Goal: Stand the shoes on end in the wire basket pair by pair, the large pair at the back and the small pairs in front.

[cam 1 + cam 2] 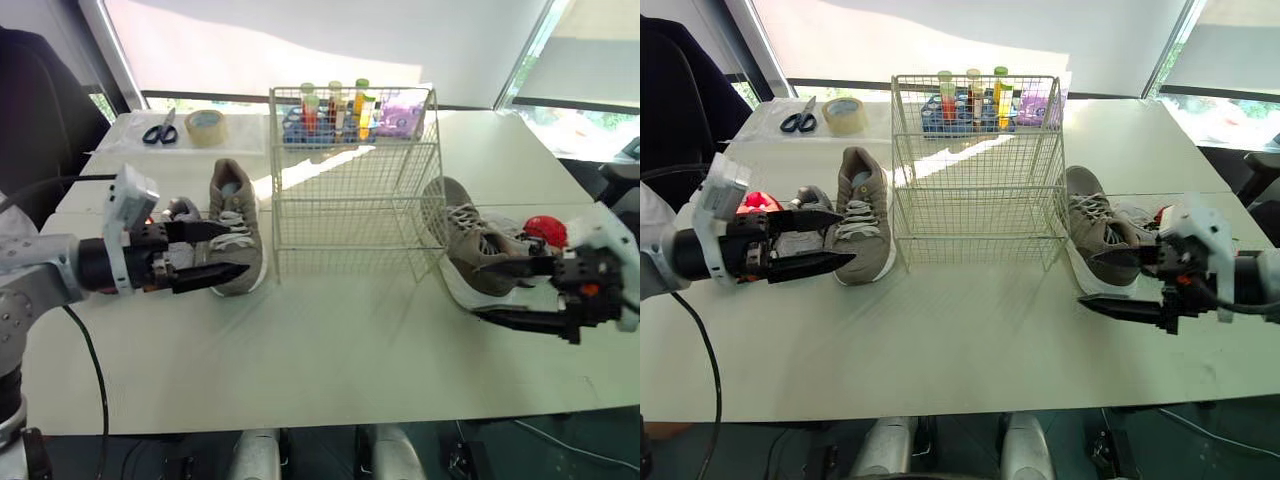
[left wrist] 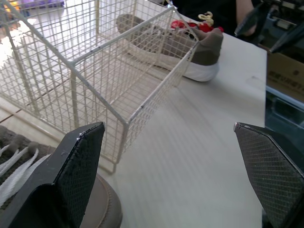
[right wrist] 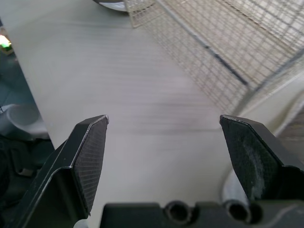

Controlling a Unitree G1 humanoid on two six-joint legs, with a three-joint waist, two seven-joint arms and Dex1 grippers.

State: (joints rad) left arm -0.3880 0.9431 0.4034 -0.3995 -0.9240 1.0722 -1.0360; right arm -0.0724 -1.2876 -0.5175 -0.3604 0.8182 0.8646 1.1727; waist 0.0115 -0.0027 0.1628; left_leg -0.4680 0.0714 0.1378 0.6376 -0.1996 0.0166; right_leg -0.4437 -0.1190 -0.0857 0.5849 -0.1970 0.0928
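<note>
The empty white wire basket [image 1: 350, 185] stands mid-table. A large grey-brown shoe [image 1: 234, 222] lies flat to its left, and its mate [image 1: 472, 245] lies to the right, flat on its sole. My left gripper [image 1: 236, 250] is open, with its fingertips at the side of the left shoe near the toe. A small grey shoe [image 1: 181, 210] and something red [image 1: 758, 201] sit just behind that hand. My right gripper [image 1: 484, 290] is open, its upper finger over the right shoe's opening and its lower finger by the sole. A small red shoe [image 1: 546, 230] lies to the right of the right shoe.
Behind the basket stands a blue rack of coloured bottles [image 1: 330, 112] with a purple pack [image 1: 402, 114] beside it. Scissors [image 1: 160, 130] and a roll of tape [image 1: 206, 127] lie at the back left. A dark chair [image 1: 40, 110] is off the table's left.
</note>
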